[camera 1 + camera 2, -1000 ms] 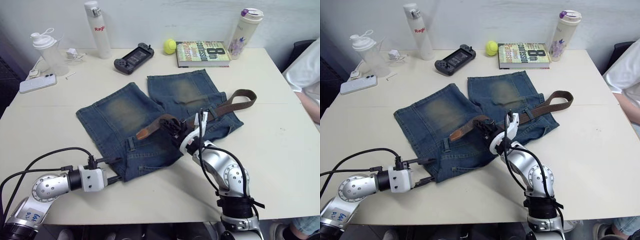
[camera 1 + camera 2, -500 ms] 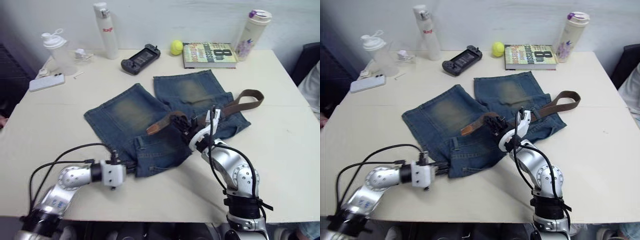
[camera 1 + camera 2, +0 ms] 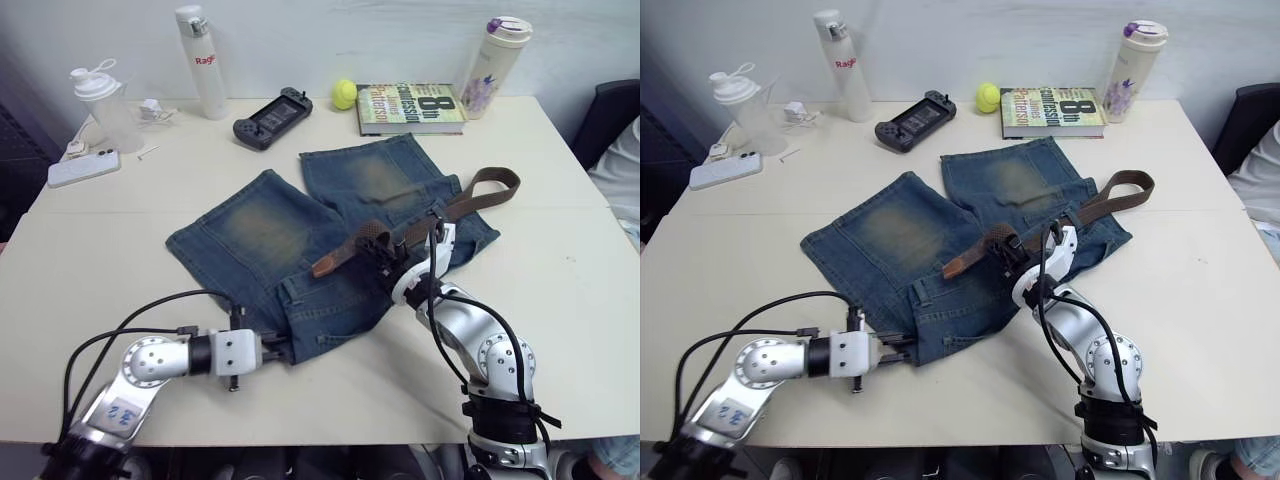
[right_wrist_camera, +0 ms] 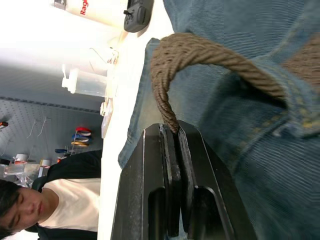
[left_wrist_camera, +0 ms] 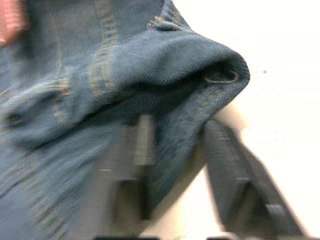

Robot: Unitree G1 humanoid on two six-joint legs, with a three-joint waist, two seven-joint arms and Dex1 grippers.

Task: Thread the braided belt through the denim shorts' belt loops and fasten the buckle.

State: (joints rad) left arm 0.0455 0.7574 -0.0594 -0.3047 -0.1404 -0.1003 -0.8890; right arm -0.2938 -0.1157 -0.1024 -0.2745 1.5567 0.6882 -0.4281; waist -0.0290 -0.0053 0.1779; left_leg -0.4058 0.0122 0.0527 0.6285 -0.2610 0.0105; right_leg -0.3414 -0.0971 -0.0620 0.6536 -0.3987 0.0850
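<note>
Two grippers worked at the near edge of the denim shorts [image 3: 300,235], which lay spread on the table [image 3: 560,290] with the legs pointing away toward the far wall. On the left, the left gripper [image 3: 902,348] had its fingers [image 5: 135,165] parted, with the bunched waistband corner of the shorts lying between them, one finger on either side of the fold. Further right, the braided belt [image 3: 440,208] ran across the waistband, passing under one of the belt loops [image 4: 295,107], its far loop resting on the table past the right leg. The right gripper [image 4: 173,137] was clamped tight on the belt, the woven strap arching up out of its closed fingers.
</note>
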